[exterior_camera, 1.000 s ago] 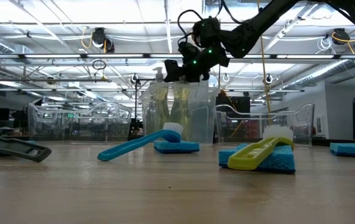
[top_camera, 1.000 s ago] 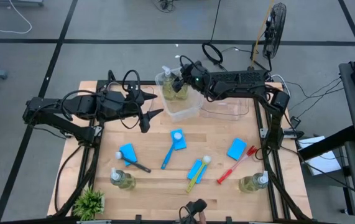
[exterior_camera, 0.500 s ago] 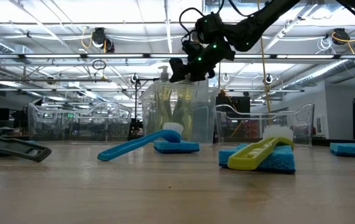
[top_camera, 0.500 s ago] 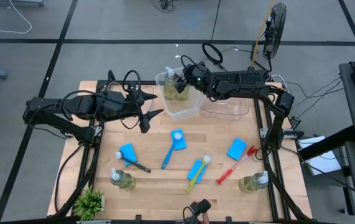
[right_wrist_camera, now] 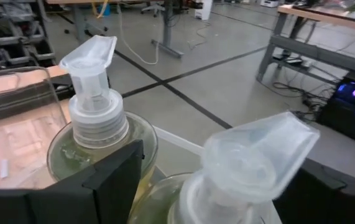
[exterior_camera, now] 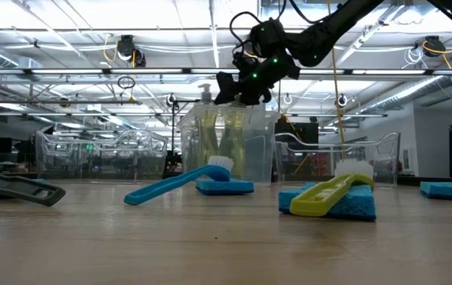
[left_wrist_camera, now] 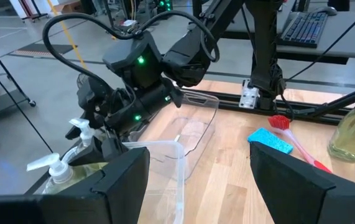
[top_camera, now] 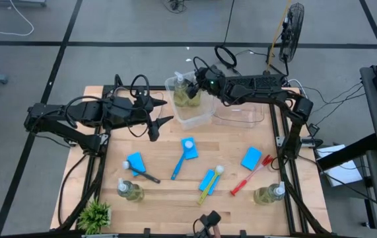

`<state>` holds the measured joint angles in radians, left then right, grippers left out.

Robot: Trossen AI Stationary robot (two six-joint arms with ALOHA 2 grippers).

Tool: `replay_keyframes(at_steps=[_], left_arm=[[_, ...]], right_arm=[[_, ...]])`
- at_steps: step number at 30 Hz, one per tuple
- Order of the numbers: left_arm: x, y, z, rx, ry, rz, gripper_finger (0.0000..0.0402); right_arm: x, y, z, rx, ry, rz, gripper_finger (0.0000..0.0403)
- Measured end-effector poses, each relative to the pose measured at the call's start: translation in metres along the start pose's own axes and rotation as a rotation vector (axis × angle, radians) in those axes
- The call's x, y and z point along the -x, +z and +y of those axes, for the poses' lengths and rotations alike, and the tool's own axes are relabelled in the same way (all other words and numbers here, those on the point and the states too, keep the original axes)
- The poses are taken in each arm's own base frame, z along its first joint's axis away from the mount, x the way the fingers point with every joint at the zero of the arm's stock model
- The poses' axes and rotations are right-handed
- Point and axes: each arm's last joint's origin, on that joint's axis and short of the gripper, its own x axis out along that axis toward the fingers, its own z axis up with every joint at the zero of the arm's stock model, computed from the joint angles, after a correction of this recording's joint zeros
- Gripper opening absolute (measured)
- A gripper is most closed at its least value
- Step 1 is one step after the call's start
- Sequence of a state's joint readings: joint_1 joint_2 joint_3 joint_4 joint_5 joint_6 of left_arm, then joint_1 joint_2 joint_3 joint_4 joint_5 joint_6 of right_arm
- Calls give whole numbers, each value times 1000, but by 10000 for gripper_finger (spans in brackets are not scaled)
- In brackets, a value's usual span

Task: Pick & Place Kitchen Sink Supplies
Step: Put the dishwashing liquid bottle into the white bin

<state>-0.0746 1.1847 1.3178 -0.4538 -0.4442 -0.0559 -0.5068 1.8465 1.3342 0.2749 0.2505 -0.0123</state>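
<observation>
Soap bottles (top_camera: 187,92) stood two together inside the left clear bin (top_camera: 200,118), and my right gripper (top_camera: 194,84) hung just above them with its fingers (right_wrist_camera: 112,171) spread, pinching nothing; in the right wrist view the nearer pump head (right_wrist_camera: 261,158) sat between the fingers and the other pump (right_wrist_camera: 95,62) beside it. My left gripper (top_camera: 160,123) waited near the bin's left side, above the table (top_camera: 162,198), fingers (left_wrist_camera: 304,171) spread and empty. The second bin (top_camera: 247,116) beside the first looked empty. Out on the table lay the rest: a bottle (top_camera: 129,190) near the plant (top_camera: 96,215), another bottle (top_camera: 269,193) at the right front, a sponge (top_camera: 135,162) by the black brush (top_camera: 145,175), a blue brush (top_camera: 179,164) touching a sponge (top_camera: 189,151), a yellow-green brush (top_camera: 209,185) across a third sponge (top_camera: 206,179), and a red brush (top_camera: 249,177) just beside the fourth (top_camera: 251,158). I judged the bottle drop done, with the lift-out ahead. The risk, as I saw it, was a finger snagging that near pump spout on the way up, tipping one bottle against the other or dragging the light bin along. A sideways swing before clearing the rim could have knocked the bin toward my left gripper.
</observation>
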Motion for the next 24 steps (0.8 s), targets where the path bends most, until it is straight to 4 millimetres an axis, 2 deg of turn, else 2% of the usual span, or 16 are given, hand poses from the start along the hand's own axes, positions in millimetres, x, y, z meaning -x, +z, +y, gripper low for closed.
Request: replay_keyframes(at_steps=[10, 19, 24], left_arm=[[0, -2, 0, -9, 1, 21, 274], [0, -2, 0, -10, 1, 21, 273], [0, -2, 0, -11, 1, 22, 274]], right_arm=[[-3, 0, -10, -12, 92, -1, 354], [-1, 2, -10, -7, 88, 0, 357], [4, 3, -11, -5, 25, 31, 357]])
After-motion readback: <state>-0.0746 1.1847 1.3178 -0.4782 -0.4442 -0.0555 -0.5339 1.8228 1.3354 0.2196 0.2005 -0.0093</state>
